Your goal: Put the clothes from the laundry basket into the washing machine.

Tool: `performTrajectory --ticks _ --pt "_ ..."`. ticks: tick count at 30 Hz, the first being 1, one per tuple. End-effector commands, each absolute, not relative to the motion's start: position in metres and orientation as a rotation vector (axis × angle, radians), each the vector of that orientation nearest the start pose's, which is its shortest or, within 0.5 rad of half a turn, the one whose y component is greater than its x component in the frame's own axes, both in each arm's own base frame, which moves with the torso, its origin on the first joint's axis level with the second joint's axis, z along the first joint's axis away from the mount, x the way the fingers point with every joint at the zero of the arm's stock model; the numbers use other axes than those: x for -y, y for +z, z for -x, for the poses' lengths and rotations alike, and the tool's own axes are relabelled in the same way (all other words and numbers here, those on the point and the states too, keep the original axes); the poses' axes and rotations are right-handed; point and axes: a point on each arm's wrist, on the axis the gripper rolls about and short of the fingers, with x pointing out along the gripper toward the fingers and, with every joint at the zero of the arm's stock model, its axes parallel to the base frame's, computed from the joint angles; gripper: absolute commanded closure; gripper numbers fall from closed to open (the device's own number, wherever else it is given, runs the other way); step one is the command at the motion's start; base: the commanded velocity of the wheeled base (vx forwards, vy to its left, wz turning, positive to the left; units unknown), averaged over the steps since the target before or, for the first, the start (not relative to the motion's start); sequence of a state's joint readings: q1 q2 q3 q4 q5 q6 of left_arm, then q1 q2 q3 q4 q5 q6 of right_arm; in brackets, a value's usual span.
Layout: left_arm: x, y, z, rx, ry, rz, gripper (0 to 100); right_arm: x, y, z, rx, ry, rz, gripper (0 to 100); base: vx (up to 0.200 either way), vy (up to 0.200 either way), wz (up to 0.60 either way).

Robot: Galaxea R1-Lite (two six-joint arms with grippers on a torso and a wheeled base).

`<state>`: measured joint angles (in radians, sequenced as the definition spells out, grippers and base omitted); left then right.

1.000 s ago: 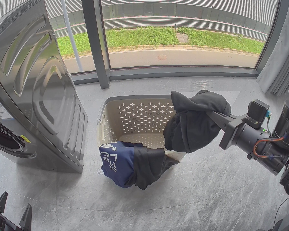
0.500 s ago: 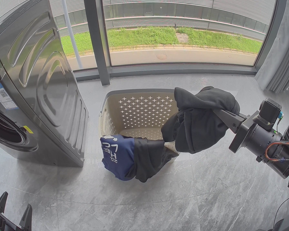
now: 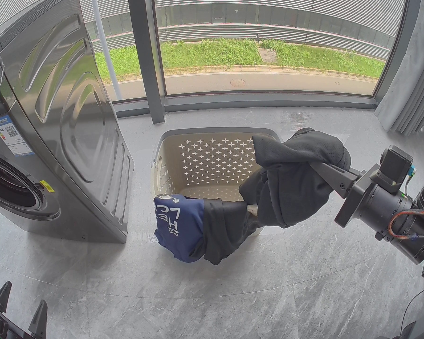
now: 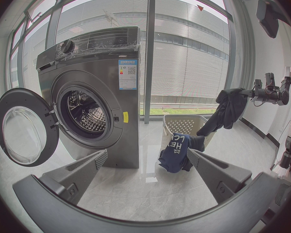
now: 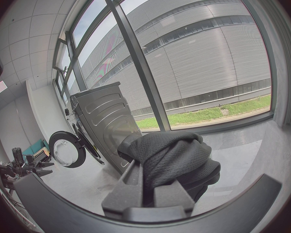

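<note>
A beige laundry basket (image 3: 207, 165) stands on the floor before the window. A blue garment with white print (image 3: 180, 224) and a black one (image 3: 224, 229) hang over its near rim. My right gripper (image 3: 322, 170) is shut on another black garment (image 3: 292, 184), held up over the basket's right edge; its tail trails down to the rim. The right wrist view has the same black garment (image 5: 171, 156) bunched between the fingers. The grey washing machine (image 3: 56, 118) stands left of the basket, its round door (image 4: 22, 127) swung open and the drum (image 4: 84, 112) bare. My left gripper (image 4: 147, 154) is open, low, facing the machine.
A dark window pillar (image 3: 146, 48) rises behind the basket, and a grey curtain (image 3: 414, 71) hangs at the far right. Grey tiled floor (image 3: 212, 297) lies open between me, the basket and the machine front.
The head view has shifted, so the machine and basket sit farther right and slightly higher in the picture. The right gripper keeps the black garment raised beside the basket; the left gripper is still.
</note>
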<state>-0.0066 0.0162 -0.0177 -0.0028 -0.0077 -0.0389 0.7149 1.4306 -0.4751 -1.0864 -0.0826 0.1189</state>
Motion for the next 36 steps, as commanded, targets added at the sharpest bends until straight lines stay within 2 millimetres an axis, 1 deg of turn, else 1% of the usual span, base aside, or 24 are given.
performTrajectory --ticks 1,8,15,25,34,36 --pt "0.0000 0.0762 0.0229 0.004 -0.014 0.038 0 -0.1459 0.2112 -0.1687 0.084 0.646 -0.167 100 0.000 0.200 0.00" --pt "0.0000 0.0762 0.0229 0.004 -0.014 0.040 0 -0.1479 0.2080 -0.1690 0.071 0.651 -0.166 100 0.000 0.200 0.00" --pt "0.0000 0.0762 0.0229 0.004 -0.014 0.040 0 -0.1487 0.2105 -0.1693 0.079 0.655 -0.169 100 0.000 0.200 0.00" --pt "0.0000 0.0758 0.0228 0.003 -0.014 0.040 0 -0.1512 0.2089 -0.1699 0.080 0.666 -0.178 100 0.000 0.200 0.00" --pt "0.0000 0.0762 0.0229 0.004 -0.014 0.040 0 -0.1525 0.2073 -0.1713 0.080 0.666 -0.178 100 0.000 0.000 0.00" --pt "0.0000 0.0762 0.0229 0.004 -0.014 0.040 0 -0.1528 0.2079 -0.1711 0.083 0.668 -0.180 100 -0.200 0.000 0.00"
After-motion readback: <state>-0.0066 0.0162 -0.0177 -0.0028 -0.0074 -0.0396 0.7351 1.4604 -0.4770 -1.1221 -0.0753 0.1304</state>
